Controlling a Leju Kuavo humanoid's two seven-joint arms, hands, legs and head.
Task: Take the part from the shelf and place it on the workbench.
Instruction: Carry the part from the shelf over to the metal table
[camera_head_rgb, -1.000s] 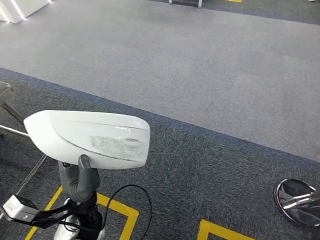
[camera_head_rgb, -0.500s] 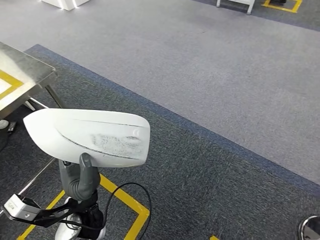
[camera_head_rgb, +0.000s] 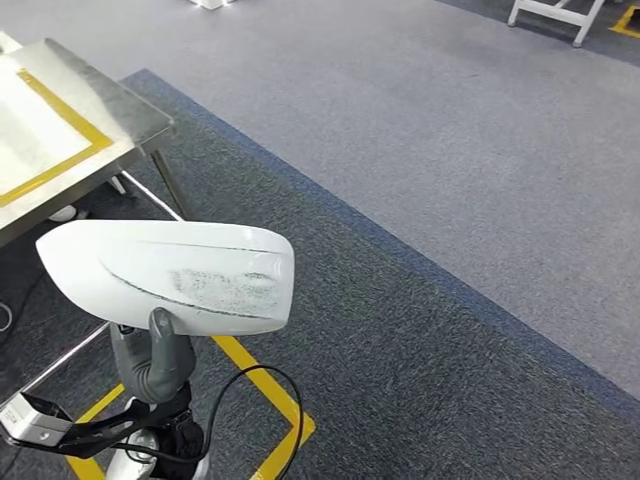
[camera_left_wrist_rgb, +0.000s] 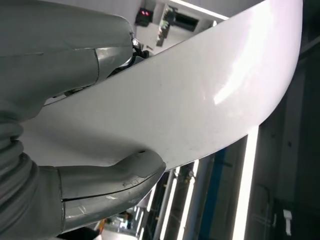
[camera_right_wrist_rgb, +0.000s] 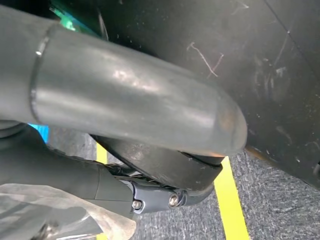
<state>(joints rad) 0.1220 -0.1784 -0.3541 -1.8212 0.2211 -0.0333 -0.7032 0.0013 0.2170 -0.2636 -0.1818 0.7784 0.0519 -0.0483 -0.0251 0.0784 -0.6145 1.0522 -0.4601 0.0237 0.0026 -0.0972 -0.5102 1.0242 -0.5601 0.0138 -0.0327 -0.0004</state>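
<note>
Part (camera_head_rgb: 166, 275) off shelf, gripped from below in left hand (camera_head_rgb: 151, 365). Workbench (camera_head_rgb: 68, 140) at ten o'clock, placing left. Right hand (camera_right_wrist_rgb: 132, 115): state unclear.

Left hand gripping, raised in front of the body

The left hand (camera_head_rgb: 155, 362) holds the white part (camera_head_rgb: 170, 275) from below — thumb (camera_left_wrist_rgb: 113, 182) over the lower edge of its near face; the right hand (camera_right_wrist_rgb: 124, 100) hangs low.

The left hand (camera_head_rgb: 155, 360) is matte grey with a thick rounded thumb (a fine seam runs along it) and a ribbed grey cover behind. A black cable (camera_head_rgb: 290, 410) loops beside its dark wrist. The right hand (camera_right_wrist_rgb: 124, 107) has small silver screws (camera_right_wrist_rgb: 173, 200) on dark fingers (camera_right_wrist_rgb: 158, 170).
</note>
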